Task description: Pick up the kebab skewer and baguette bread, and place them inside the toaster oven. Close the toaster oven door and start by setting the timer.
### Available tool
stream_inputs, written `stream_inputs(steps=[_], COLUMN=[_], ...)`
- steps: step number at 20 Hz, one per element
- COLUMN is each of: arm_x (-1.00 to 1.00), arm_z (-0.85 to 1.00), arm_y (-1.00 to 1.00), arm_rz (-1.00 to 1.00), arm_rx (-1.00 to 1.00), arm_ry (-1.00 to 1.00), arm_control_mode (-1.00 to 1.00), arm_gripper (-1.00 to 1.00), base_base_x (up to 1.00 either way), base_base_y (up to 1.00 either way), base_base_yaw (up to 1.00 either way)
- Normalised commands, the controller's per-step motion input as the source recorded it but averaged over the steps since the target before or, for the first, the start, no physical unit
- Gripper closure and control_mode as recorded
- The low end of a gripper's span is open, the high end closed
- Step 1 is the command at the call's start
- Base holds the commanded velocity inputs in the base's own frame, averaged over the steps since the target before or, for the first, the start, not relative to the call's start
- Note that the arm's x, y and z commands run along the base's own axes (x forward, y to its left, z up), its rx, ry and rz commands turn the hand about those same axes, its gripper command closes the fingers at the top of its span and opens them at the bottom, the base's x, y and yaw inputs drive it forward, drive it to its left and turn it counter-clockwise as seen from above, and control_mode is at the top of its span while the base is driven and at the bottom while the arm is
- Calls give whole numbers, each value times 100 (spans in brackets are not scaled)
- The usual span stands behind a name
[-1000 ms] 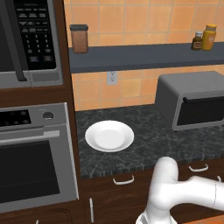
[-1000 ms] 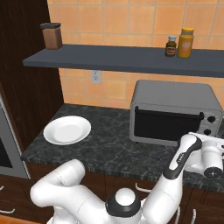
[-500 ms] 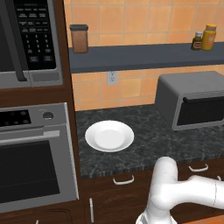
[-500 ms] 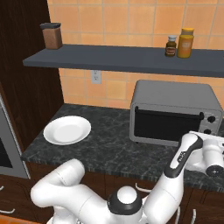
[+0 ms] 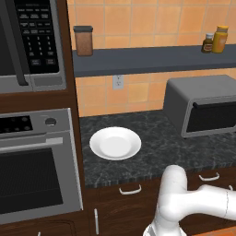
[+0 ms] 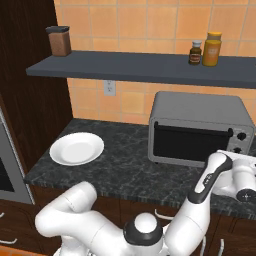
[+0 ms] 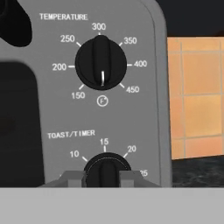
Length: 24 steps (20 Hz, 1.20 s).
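Your claw is clamped on the black round toast/timer knob of the grey rounded toaster oven, its dark glass door shut.

The toaster oven panel reads "TEMPERATURE" and "TOAST/TIMER".

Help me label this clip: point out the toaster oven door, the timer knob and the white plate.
toaster oven door (image 6: 192, 142): right base view, dark glass.
timer knob (image 7: 106, 171): hand view, knob face.
white plate (image 5: 115, 143): left base view, centre.
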Motion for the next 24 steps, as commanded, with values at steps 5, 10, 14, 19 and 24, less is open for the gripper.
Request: stream_inputs(steps=[5,10,14,19,24], arm_x=[15,20,0,0,0], arm_z=[0,0,0,0,0], arm_y=[0,0,0,-7,-16], arm_rz=[0,0,-1,0,0], arm_rx=[0,4,21,26,28], arm_ry=[0,0,-1,-4,-3], arm_control_mode=[-100,-100,-100,-100,-100], arm_gripper=[100,100,100,100,100], base_base_x=[0,0,0,0,0], base_base_y=[0,0,0,0,0], base_base_yaw=[0,0,0,0,0])
